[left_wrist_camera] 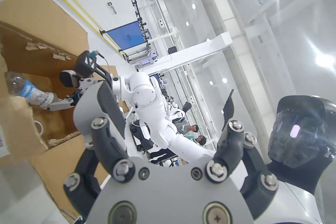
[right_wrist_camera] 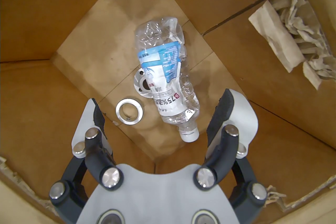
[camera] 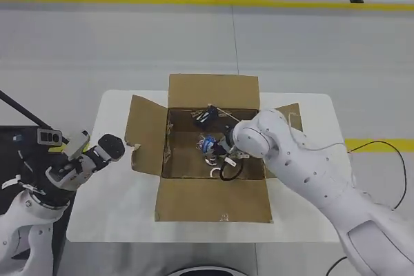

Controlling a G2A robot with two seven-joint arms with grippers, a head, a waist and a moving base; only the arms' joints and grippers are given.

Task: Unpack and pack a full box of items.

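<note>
The cardboard box (camera: 214,200) stands open in the middle of the white table (camera: 110,207), with its four flaps spread out. In the top view the right arm comes from the right side and goes down into the box. The left gripper (camera: 114,146) hangs outside the box, near the left flap, above the left part of the table.

The right wrist view makes clear what is small in the top view. On the box floor, about in the middle, lies a crushed clear bottle (right_wrist_camera: 165,70) with a blue and white label and a white cap (right_wrist_camera: 189,135). A metal flange (right_wrist_camera: 140,83) lies partly under the bottle. A metal ring (right_wrist_camera: 129,111) lies just beside the flange, apart from the bottle. Some torn paper (right_wrist_camera: 291,33) sticks on one inner wall.

The right gripper (right_wrist_camera: 160,101) is above the bottle with its fingers spread wide and holds nothing; the cap end is between them and not touched. The left wrist view looks sideways over the box edge, and there the left gripper's fingers are also wide apart and empty
</note>
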